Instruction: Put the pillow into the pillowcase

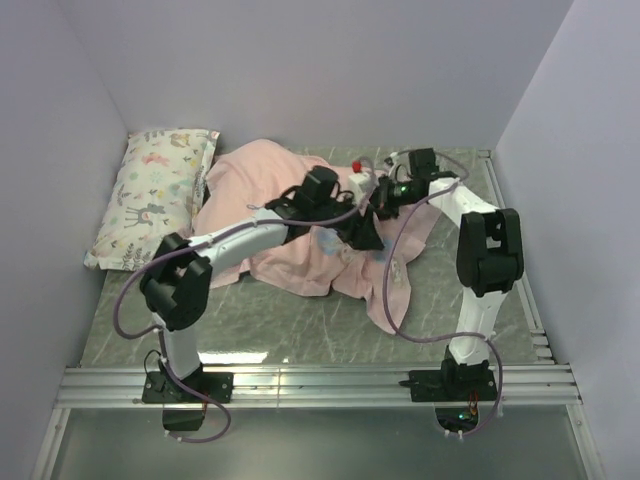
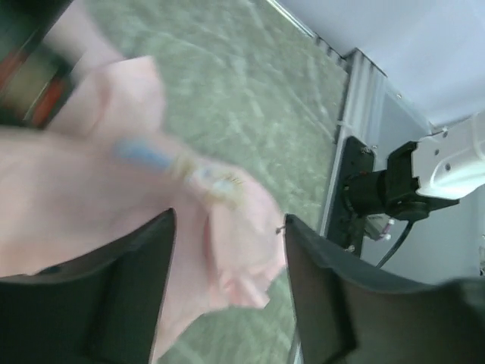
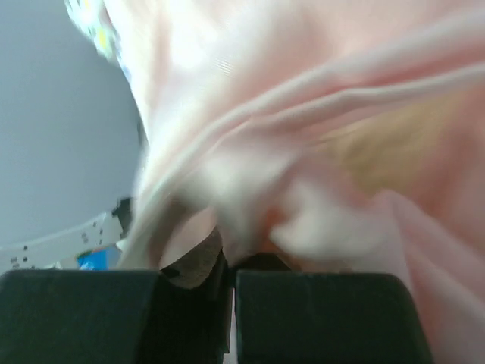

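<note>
The pale pink pillowcase (image 1: 262, 185) lies in a rumpled heap on the middle of the table. The pillow is not under or inside it; a yellowish patch (image 3: 394, 144) shows through the fabric in the right wrist view. My left gripper (image 1: 368, 238) hangs over the heap's right front edge. It is open (image 2: 227, 224), and a loose fold of the pink pillowcase (image 2: 235, 250) lies between its fingers, unclamped. My right gripper (image 1: 383, 198) is just behind it, shut (image 3: 231, 262) on a bunch of the pillowcase (image 3: 303, 91). Both wrist views are blurred.
The white pillow with an animal-and-flower print (image 1: 155, 195) leans in the back left corner. Walls close in the table on the left, back and right. Metal rails (image 1: 320, 385) run along the near edge. A pink flap (image 1: 390, 290) trails toward the right arm's base.
</note>
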Robot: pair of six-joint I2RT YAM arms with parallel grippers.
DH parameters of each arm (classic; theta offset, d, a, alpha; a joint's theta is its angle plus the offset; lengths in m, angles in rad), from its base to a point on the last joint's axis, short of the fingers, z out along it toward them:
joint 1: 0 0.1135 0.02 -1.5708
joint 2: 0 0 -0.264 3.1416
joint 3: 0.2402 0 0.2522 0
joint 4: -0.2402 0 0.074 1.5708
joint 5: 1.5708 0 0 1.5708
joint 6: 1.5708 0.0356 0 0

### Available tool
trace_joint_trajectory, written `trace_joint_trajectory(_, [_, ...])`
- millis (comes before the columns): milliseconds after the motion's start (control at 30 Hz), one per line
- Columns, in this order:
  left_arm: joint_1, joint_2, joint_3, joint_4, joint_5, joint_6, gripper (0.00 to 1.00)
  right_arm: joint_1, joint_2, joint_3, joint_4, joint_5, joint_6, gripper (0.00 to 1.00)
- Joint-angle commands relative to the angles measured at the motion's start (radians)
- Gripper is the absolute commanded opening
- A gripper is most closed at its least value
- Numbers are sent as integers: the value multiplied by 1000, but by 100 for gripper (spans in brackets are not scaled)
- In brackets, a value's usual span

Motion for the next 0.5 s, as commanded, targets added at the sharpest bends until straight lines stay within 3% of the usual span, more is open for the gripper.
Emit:
trace_joint_trajectory(0, [129,-153,-47,-46,40,27,67,-119,-13,133,31,69,-9,0])
trace_joint_trajectory(33, [181,-215,-81,-110,26,68,71,-132,-12,200,4,94,-29,0])
trace_joint_trajectory(100, [240,-269,-102,-191,-3,113,72,-144,4,271,-137,137,-129,21])
trace_joint_trajectory(133, [301,-320,-131,-257,-13,152,73,-144,8,334,-209,152,-176,41])
trace_joint_trajectory(167, [335,-344,-144,-300,-45,174,73,-144,2,348,-280,186,-227,47])
trace_joint_trajectory(267, [490,-461,-246,-380,-50,235,74,-172,-65,281,-426,281,-397,63])
trace_joint_trajectory(333, [601,-542,-323,-420,-70,297,78,-201,-156,202,-457,384,-497,82])
trace_joint_trajectory(467, [714,-630,-426,-560,-180,517,80,-256,-289,98,-567,523,-689,82])
